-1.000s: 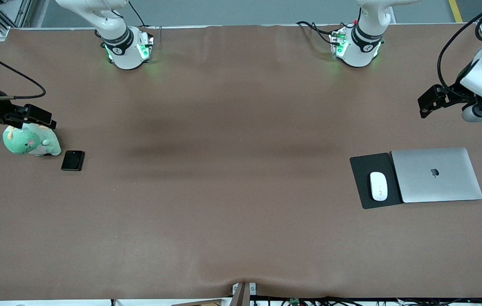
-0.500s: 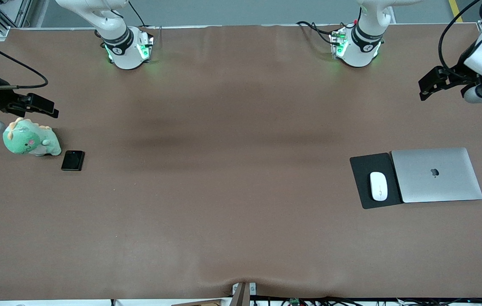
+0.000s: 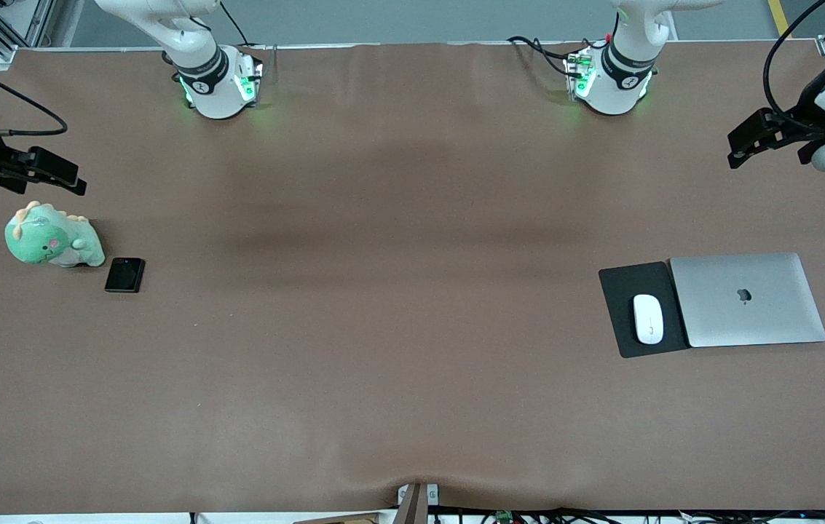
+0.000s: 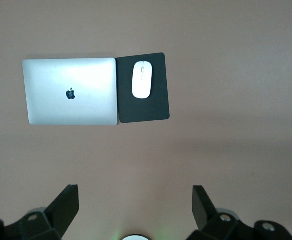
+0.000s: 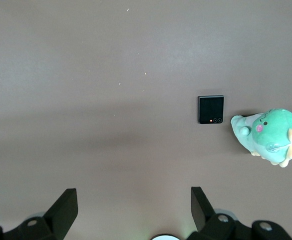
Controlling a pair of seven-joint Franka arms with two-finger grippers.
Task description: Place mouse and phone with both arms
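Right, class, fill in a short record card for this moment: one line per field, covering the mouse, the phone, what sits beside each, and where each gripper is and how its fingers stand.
mouse: lying on the mouse pad, untouched
laptop: closed, beside the mouse pad at the left arm's end of the table
phone: flat on the table, beside the plush dinosaur, at the right arm's end
left gripper: in the air over bare table, fingers open, empty
right gripper: in the air over the table, near the dinosaur, fingers open, empty
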